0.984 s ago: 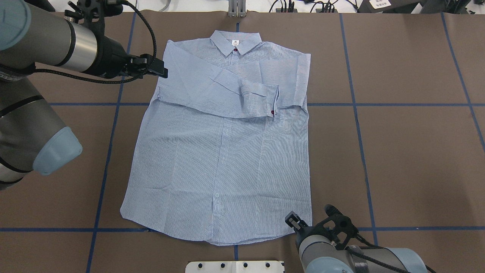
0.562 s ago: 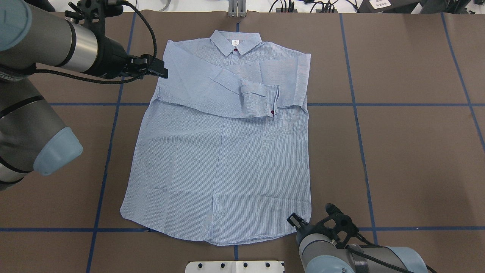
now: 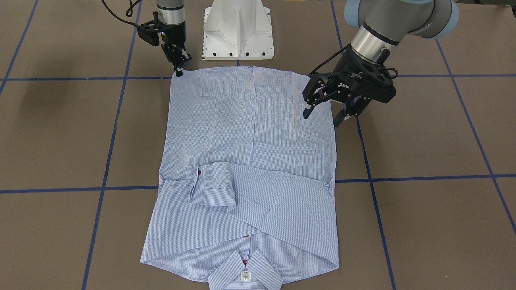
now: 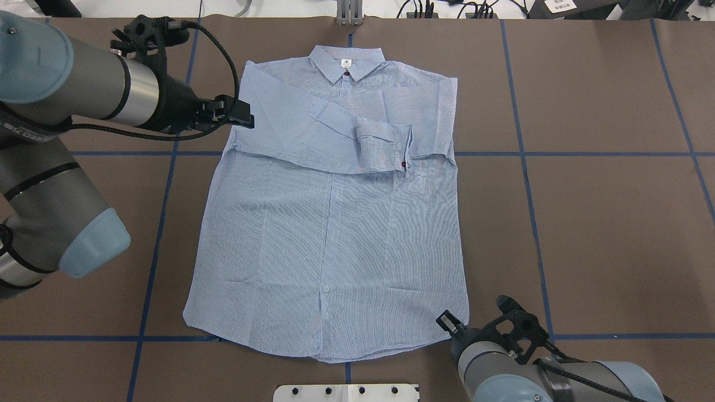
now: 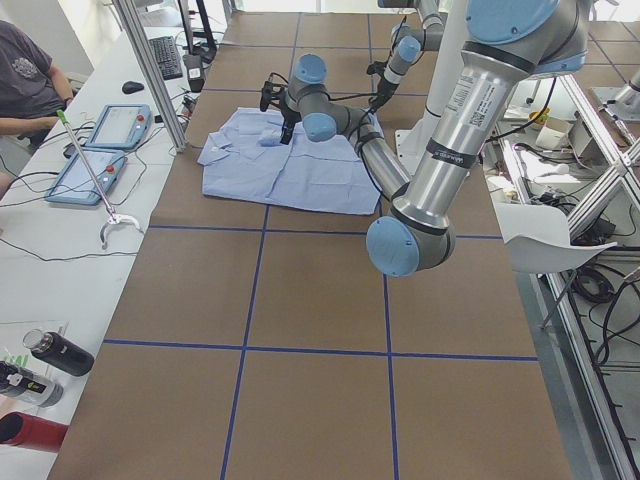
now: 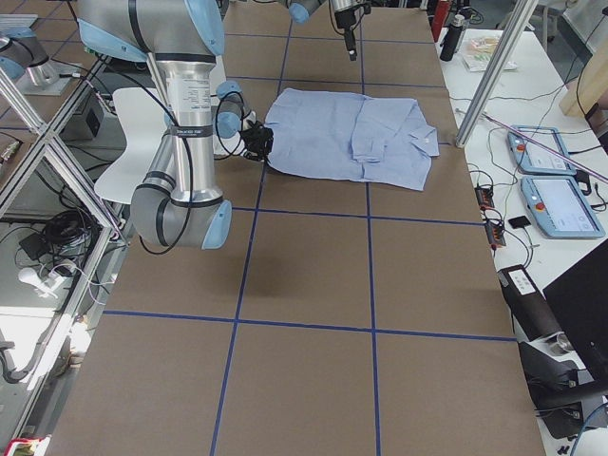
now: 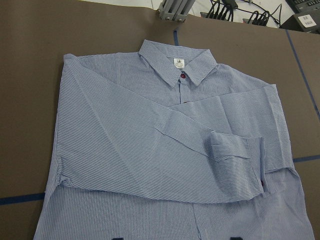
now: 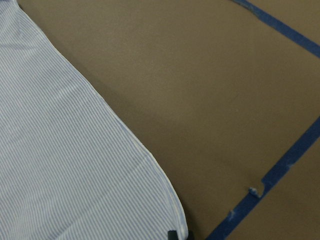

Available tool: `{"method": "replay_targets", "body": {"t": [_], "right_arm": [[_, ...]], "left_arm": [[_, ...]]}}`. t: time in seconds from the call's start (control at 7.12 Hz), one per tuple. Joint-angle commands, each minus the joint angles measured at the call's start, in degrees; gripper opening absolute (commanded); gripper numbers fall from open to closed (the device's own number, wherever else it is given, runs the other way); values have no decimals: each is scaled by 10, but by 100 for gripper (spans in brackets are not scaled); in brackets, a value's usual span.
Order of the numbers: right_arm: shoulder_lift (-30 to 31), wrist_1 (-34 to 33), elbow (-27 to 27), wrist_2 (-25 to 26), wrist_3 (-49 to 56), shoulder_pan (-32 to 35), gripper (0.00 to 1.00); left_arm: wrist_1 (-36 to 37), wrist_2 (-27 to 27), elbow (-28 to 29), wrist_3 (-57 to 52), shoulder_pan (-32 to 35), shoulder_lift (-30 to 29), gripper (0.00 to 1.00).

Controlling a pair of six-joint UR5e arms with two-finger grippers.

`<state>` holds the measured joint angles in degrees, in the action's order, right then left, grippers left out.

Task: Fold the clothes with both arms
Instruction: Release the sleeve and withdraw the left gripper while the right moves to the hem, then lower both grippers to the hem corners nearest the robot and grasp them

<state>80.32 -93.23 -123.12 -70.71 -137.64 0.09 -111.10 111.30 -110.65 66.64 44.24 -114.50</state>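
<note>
Brown table [image 4: 586,223], marked into squares by blue tape lines [image 4: 527,184]; white base plate [image 4: 346,392] at the robot's edge.

One shirt [image 4: 324,234], light blue with fine stripes. It lies flat and front up in the middle of the table, collar [image 4: 366,58] at the far end, hem towards the robot. Two sleeves are folded in over the chest. The upper one slants across, its cuff [image 4: 385,144] doubled back. Two dark red buttons counted: one at the neck [image 4: 347,72], one on the cuff [image 4: 403,164]. One small white label [image 4: 347,62] inside the collar.

Two arms, two grippers:
- left gripper [image 3: 321,117]: jaws spread wide with nothing between them, raised above the shirt's side edge on the robot's left, near where the sleeve folds in. Its wrist camera looks down on the collar and crossed sleeves.
- right gripper [image 3: 177,71]: low at the hem corner on the robot's right, fingers drawn close together, tips on the cloth and apparently nipping the corner. Its wrist camera shows the rounded hem corner right at a dark fingertip [image 8: 172,234].

Side bench, left side view: one seated person [image 5: 28,75] and two tablets [image 5: 118,125]
</note>
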Motion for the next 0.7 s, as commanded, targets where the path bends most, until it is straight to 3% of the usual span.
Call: {"method": "replay_targets", "body": {"t": [0.0, 0.14, 0.28, 0.56], "right_arm": [[25, 1, -18, -3, 0, 0, 0], [31, 1, -18, -3, 0, 0, 0], [33, 0, -19, -3, 0, 0, 0], [41, 1, -19, -4, 0, 1, 0]], "left_arm": [[0, -28, -45, 66, -72, 65, 100], [-2, -77, -91, 128, -125, 120, 100], [-2, -78, -120, 166, -138, 152, 99], [-1, -135, -122, 245, -224, 186, 96]]}}
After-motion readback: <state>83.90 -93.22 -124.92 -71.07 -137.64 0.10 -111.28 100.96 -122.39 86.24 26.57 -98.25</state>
